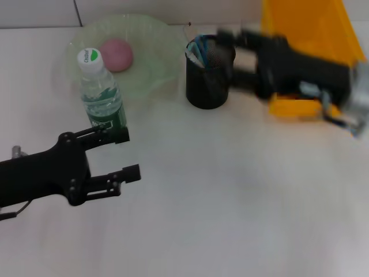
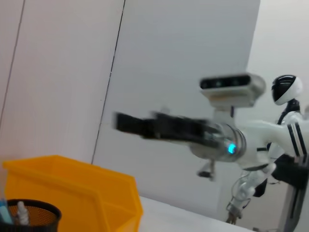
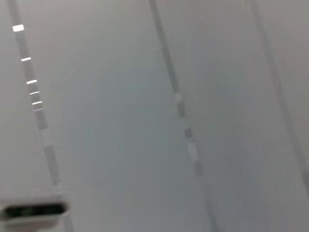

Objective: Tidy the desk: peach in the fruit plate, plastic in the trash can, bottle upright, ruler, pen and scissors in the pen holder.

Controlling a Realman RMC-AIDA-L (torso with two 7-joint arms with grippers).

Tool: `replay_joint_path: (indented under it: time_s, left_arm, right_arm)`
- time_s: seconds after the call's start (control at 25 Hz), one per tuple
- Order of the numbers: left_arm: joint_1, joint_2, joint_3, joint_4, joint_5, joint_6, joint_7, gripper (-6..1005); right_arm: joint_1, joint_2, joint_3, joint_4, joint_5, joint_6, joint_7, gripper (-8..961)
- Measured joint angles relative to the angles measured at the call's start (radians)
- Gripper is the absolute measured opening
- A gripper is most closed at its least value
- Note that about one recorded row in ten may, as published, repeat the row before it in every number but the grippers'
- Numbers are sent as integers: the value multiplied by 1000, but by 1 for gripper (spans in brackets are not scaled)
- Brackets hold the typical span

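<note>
A pink peach lies in the green fruit plate at the back left. A clear bottle with a white cap stands upright in front of the plate. The black mesh pen holder holds blue and white items that I cannot tell apart; it also shows in the left wrist view. My left gripper is open and empty, low at the left, just in front of the bottle. My right gripper is blurred, beside the pen holder's rim. Plastic is in view.
A yellow bin stands at the back right, behind my right arm, and shows in the left wrist view. The right wrist view shows only a pale, striped surface and part of a camera. The white tabletop spreads across the front.
</note>
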Motion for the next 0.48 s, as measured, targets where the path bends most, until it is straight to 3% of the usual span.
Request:
replay_joint_path:
  time_s: [0.16,0.24,0.48]
  left_arm:
    - [15,19,6,0,3,50,-45,786]
    - [17,24,13,0,12,64,-55,786]
    - [22,23,9,0,31,74,-59,786]
  right_arm:
    - [-67,-17,38,-8,-99,-156,20,623]
    - [-100,-27,129,30,-217,-296,13,664]
    - [-122,-26,228,61,-356,-414,-16,753]
